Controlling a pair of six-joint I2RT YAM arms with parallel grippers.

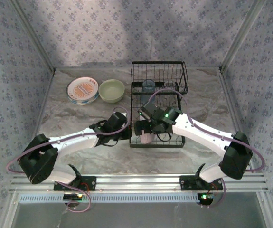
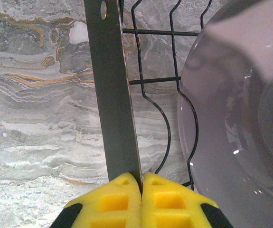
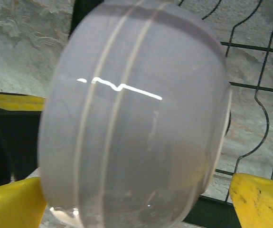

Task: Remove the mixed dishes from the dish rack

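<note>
Marbled desk (image 1: 207,90) w/ black wire rack (image 1: 174,76) at centre-far: raised basket section at far end, slotted section nearer. Plates (image 1: 83,90) stacked on desk far-left, well apart from rack; top one cream w/ orange centre. Green bowl (image 1: 111,90) upright just right of plates. Lavender bowl (image 1: 147,138) in near-left corner of rack's slotted section, tipped on its side betw. wire dividers. Blue cup (image 1: 148,86) stands in far basket. L end effector (image 1: 128,133) at rack's left edge, near end; wrist view shows yellow tips (image 2: 127,199) pressed together, pinching rack's flat side bar (image 2: 115,95), w/ lavender bowl just right of it behind the wires. R end effector (image 1: 145,132) over slotted section, spread wide, one finger on either side of the lavender bowl; in wrist view one finger (image 3: 259,199) sits clear of bowl's underside, the other right by its rim, contact unclear.
</note>
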